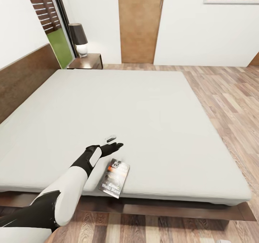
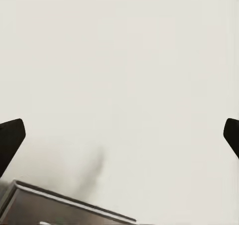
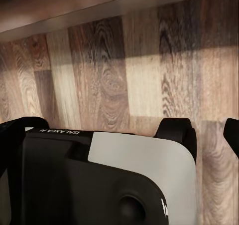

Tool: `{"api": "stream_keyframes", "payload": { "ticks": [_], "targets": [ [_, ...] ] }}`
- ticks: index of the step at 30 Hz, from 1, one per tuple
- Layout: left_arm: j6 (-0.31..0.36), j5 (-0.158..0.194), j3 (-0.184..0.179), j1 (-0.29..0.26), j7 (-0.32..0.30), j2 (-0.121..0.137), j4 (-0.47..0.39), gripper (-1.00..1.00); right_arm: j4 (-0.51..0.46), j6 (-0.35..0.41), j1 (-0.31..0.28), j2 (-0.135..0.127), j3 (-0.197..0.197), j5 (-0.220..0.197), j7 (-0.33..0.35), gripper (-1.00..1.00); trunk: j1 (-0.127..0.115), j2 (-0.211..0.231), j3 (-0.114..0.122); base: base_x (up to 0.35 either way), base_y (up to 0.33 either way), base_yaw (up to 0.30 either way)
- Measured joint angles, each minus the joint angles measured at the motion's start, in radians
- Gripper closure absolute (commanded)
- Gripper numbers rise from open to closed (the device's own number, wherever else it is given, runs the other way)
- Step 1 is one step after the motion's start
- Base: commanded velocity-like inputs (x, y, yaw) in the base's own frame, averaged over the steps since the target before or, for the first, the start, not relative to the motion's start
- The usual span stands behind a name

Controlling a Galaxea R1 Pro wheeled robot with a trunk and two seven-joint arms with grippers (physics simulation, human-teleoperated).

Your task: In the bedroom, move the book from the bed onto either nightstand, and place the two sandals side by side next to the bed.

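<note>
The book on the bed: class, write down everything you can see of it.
The book is a thin paperback with a dark cover, white lettering and an orange band near its top. It lies flat and closed, cover up, on the pale mattress of the bed, close to the near edge and slightly skewed. The left gripper hovers just beyond it, open, not touching. Only the mattress touches it.

The book lies on the bed at its near edge; the nightstand stands beyond, lamp on it.

Matt pale cloth mattress, glossy paper book, dark wood headboard (visible grain), plank floor.
</note>
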Motion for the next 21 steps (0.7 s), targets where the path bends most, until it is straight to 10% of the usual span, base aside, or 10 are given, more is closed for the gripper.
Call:
{"api": "stream_keyframes", "payload": {
  "ticks": [21],
  "targets": [
    [0.0,0.001,0.002,0.0,0.0,0.0,0.002,-1.0,0.0,0.0,0.0,0.0,0.0,0.0,0.0,-1.0,0.0,0.0,0.0,0.012,-0.017,0.0]
  ]
}}
